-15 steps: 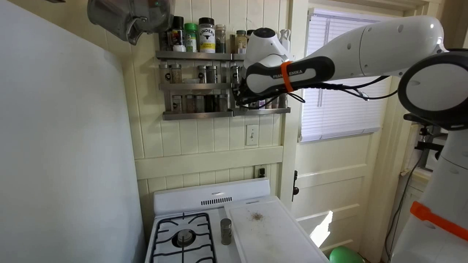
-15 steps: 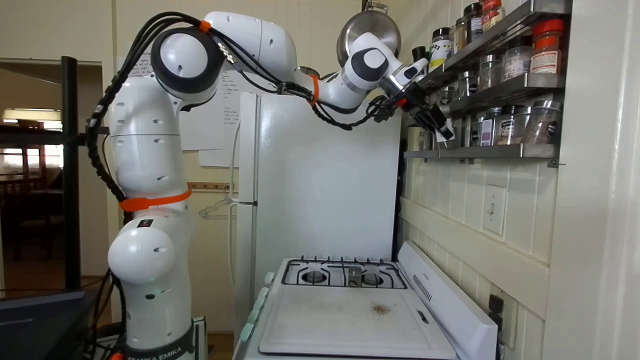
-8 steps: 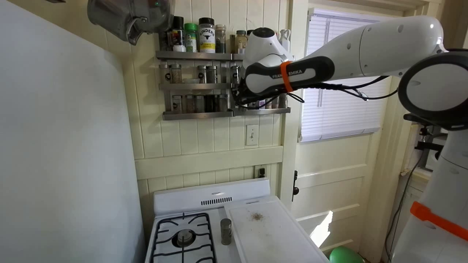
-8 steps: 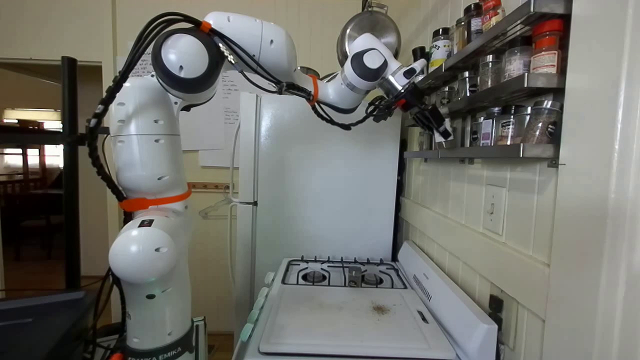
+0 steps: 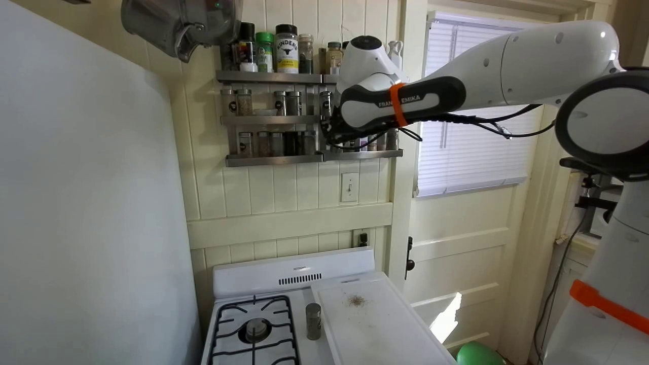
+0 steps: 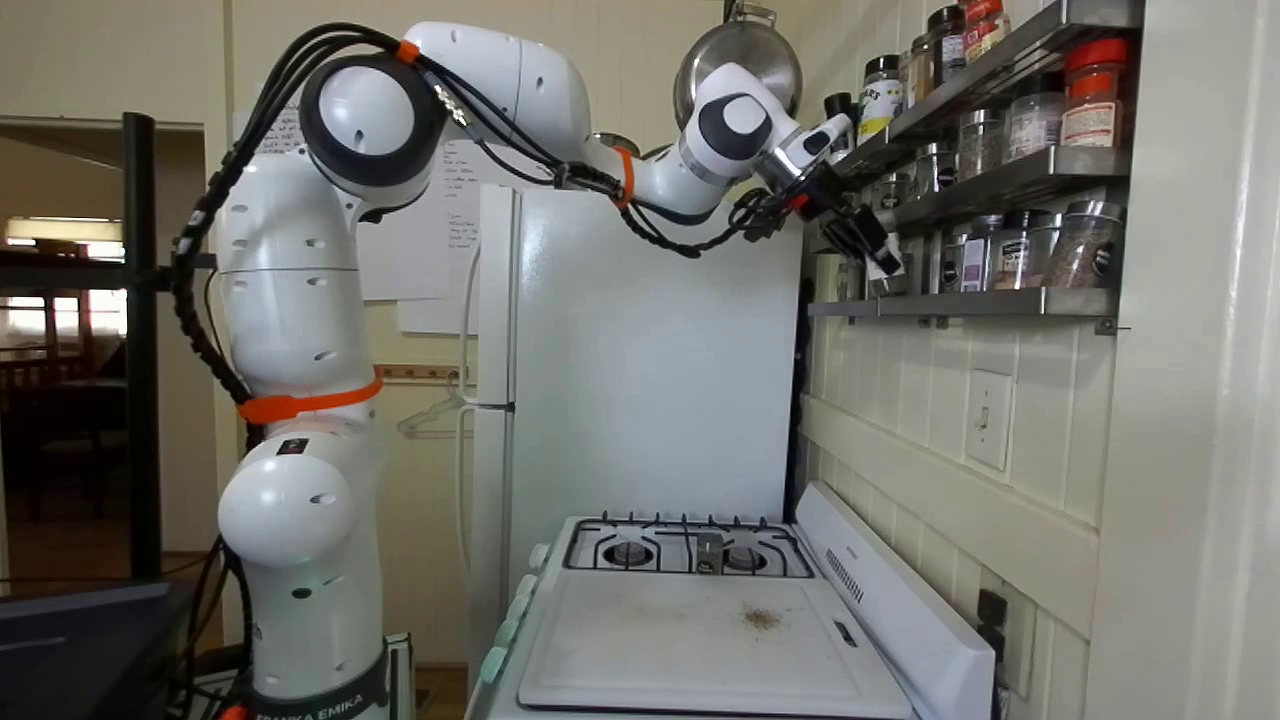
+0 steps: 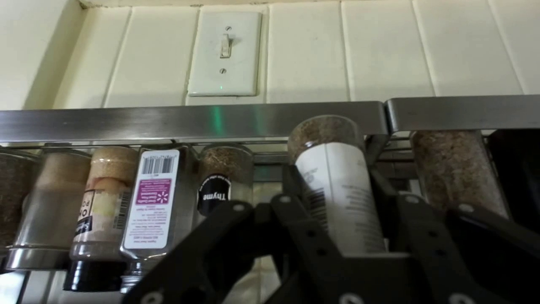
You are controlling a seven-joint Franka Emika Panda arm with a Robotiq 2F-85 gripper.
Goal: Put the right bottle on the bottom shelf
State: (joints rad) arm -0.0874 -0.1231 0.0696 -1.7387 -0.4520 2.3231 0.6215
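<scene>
So the fingers [image 7: 300, 226] are clamping the tall bottle [image 7: 344, 181], one pressing on each side, with its white label facing the camera in the wrist view and brown grainy stuff showing at its base. That base is poking out past the fingers and overlapping the front rail of the bottom shelf [image 7: 202, 122] in that view; honestly can't tell if it's touching the shelf. In an exterior view the fingers are pointing down at an angle, and the bottle is sitting right at their tips, near that lowest tier.

The wrist view is running upside down btw, so the light switch [image 7: 225, 46], really lower than the fingers, is showing up above the rail. Left of the fingers in that picture, a Thyme jar [image 7: 228, 169] is standing nearest, then a flat bottle [image 7: 147, 198] with a barcode label, then a black-capped bottle [image 7: 101, 202] farther out. Right of the fingers, a jar of brown grains [image 7: 453, 169] is standing behind the neighbouring rail.

Well below the fingers, a small jar [image 5: 314, 322] is standing on the stove [image 5: 238, 278], between the burner grate [image 5: 291, 324] and the flat white cover [image 5: 390, 334].
</scene>
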